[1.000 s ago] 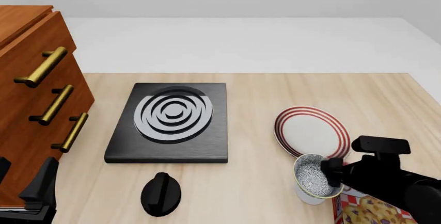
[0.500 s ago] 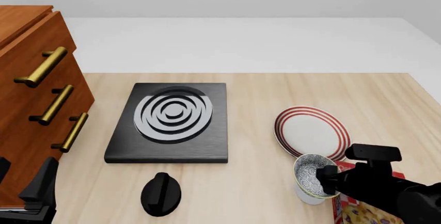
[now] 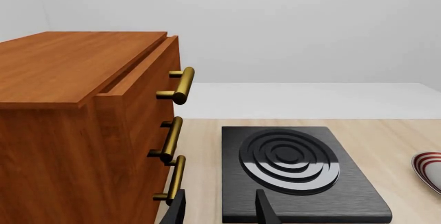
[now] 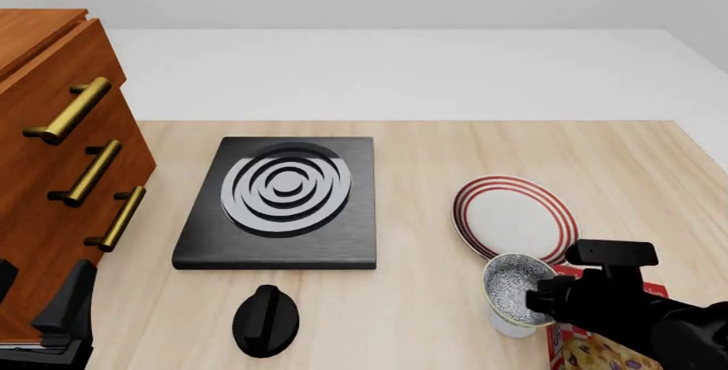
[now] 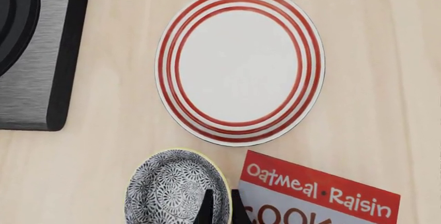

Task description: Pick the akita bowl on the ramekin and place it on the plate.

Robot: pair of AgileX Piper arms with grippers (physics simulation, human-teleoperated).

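Observation:
The akita bowl, grey and speckled inside with a pale rim, sits on the white ramekin at the front right of the table. My right gripper is at the bowl's right rim. In the right wrist view its two dark fingers stand close together with the rim of the akita bowl between them, so the right gripper is shut on it. The red-ringed plate lies bare just behind the bowl. My left gripper stays open at the front left.
A black stove lies mid-table with a black knob in front of it. A wooden drawer cabinet with brass handles stands at the left. A red oatmeal-raisin cookie box lies right beside the bowl, under my right arm.
My right gripper came down and a little leftward onto the bowl's right rim. The bowl has shifted very slightly left. The left arm has not moved.

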